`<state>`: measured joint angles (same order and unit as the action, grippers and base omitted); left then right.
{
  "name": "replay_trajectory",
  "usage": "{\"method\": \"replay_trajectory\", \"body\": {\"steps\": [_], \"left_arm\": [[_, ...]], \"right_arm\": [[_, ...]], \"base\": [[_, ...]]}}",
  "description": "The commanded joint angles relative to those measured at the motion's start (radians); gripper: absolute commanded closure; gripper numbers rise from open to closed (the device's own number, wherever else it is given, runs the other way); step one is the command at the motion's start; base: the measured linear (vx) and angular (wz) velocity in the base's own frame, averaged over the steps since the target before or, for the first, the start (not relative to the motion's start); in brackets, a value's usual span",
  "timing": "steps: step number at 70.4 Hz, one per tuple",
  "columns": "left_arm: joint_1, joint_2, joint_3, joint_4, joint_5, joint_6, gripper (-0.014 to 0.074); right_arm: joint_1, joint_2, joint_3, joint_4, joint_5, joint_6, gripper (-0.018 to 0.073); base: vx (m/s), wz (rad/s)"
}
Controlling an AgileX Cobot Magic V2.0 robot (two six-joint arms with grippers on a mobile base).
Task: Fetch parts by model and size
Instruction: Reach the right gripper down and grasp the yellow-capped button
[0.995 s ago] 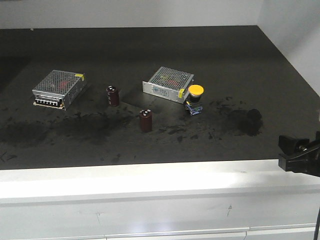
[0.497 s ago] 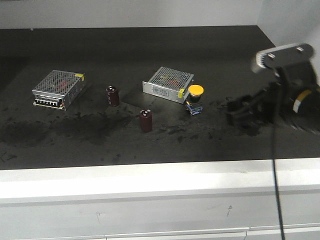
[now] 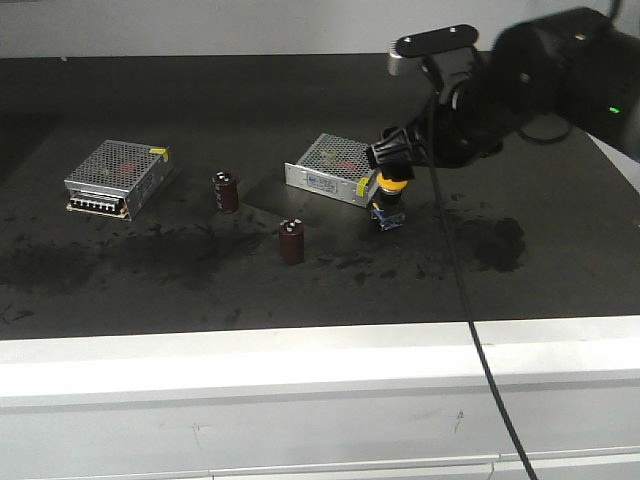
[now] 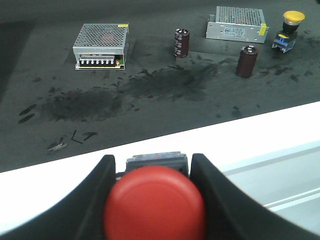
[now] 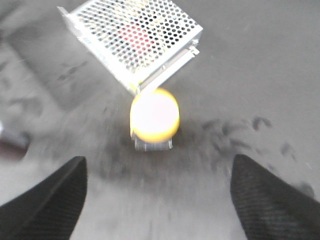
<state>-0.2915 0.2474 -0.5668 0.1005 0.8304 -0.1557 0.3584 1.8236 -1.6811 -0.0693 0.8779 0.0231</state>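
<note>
Yellow-capped switch (image 5: 154, 116) | right pincer (image 5: 157, 161) spread above | left pincer (image 4: 152, 161) grips red-capped switch (image 4: 154, 206)

left claw (image 4: 152, 162): clamped tight | right claw (image 5: 159, 162): spread wide, pointing down | right arm (image 3: 545, 70): stretched forward

The right claw (image 3: 390, 157) is seen just above the yellow-capped switch (image 3: 392, 192), which is stood on the dark worktop (image 3: 200, 290) just beside a silver perforated box (image 3: 335, 165). A brown cylinder (image 3: 291, 241) is placed nearby, left of the switch.
</note>
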Motion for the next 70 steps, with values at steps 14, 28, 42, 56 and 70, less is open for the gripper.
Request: {"method": "replay_trajectory", "body": {"steps": [14, 28, 42, 56, 70], "left_arm": [[-0.006, 0.015, -0.026, -0.001, -0.076, -0.001, 0.0603], [-0.006, 0.015, -0.026, -0.001, -0.076, -0.001, 0.0603], [-0.006, 0.015, -0.026, -0.001, -0.076, -0.001, 0.0603], [-0.006, 0.013, -0.026, -0.001, -0.076, -0.001, 0.0603], [-0.006, 0.013, -0.026, -0.001, -0.076, -0.001, 0.0603]], "right_arm": [[-0.005, 0.127, -0.264, -0.017, 0.099, 0.009, -0.0026], [-0.005, 0.202, -0.308, -0.01, 0.13, 0.009, -0.0026], [-0.005, 0.251, -0.31, -0.006, 0.118, 0.009, -0.0018], [-0.005, 0.268, -0.31, -0.005, 0.098, 0.025, 0.004], [-0.005, 0.267, -0.31, -0.006, 0.081, 0.044, 0.0236]], "base": [[0.0, 0.0], [0.0, 0.0], [0.0, 0.0], [0.0, 0.0], [0.0, 0.0]]}}
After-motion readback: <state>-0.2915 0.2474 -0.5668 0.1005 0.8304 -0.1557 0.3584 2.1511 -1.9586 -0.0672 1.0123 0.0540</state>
